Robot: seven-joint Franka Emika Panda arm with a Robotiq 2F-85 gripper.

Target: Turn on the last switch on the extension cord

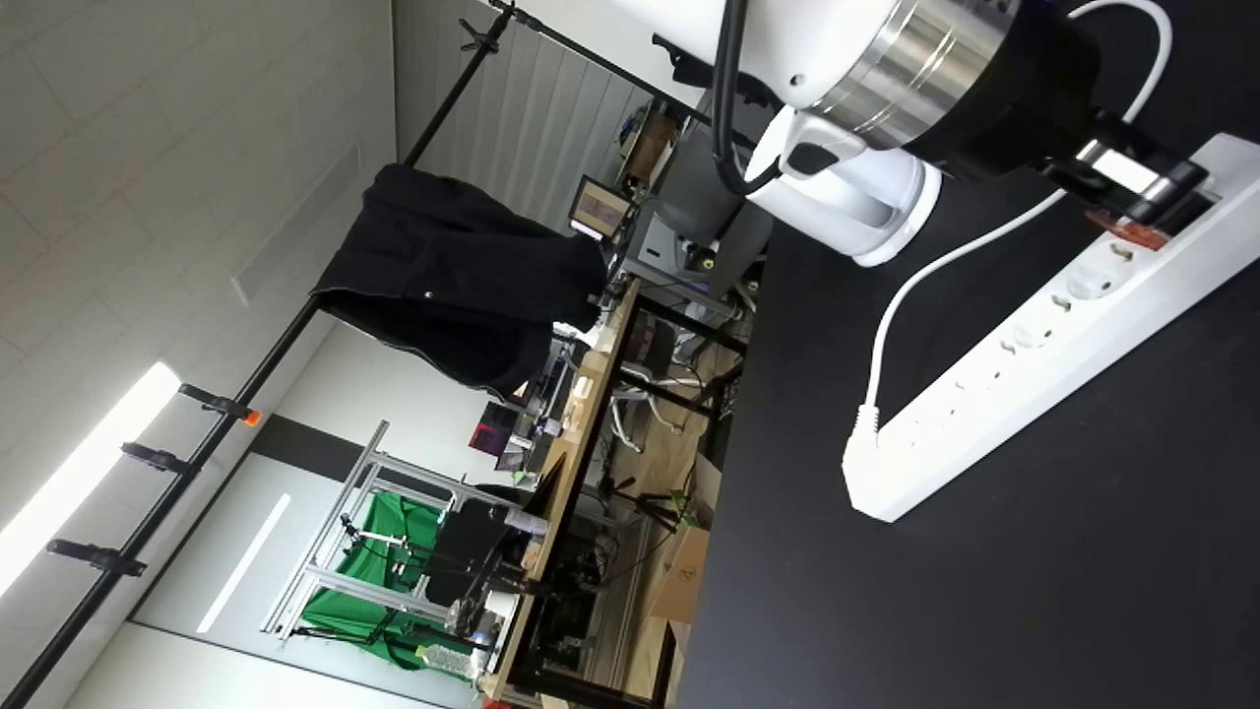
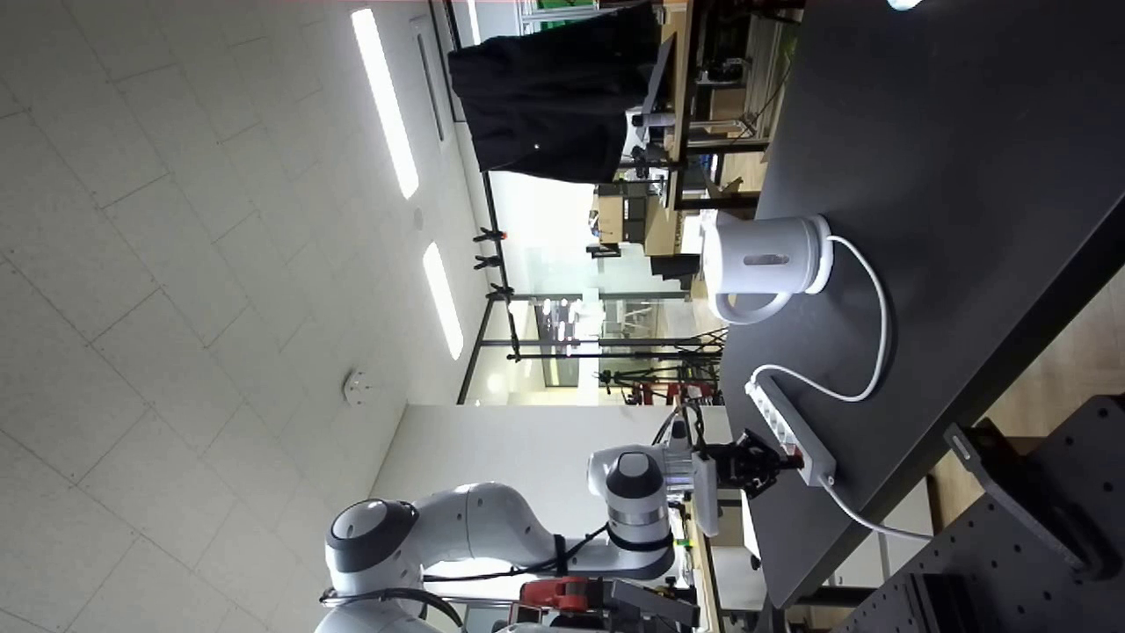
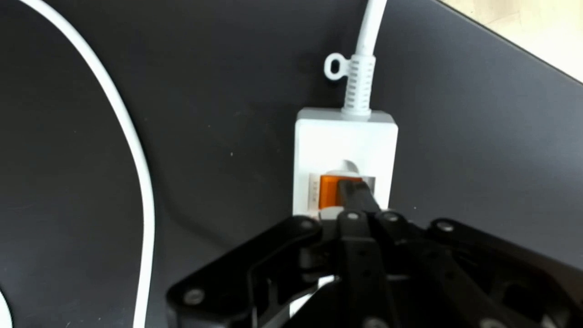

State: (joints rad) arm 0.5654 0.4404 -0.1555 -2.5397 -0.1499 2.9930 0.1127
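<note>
The orange switch (image 3: pixel 329 193) lies straight below the tool (image 3: pixel 353 191), whose fingers (image 3: pixel 359 199) look pressed together, the tip hiding one side of it; whether they touch I cannot tell, though a push straight down seems needed. It sits in the white extension cord (image 3: pixel 334 139), near the end its lead (image 3: pixel 372 23) leaves, the long axis running beneath the tool along the worktop (image 3: pixel 218 68).

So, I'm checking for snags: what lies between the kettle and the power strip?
A white cord curves over the tabletop between kettle and power strip, in both exterior views.
</note>
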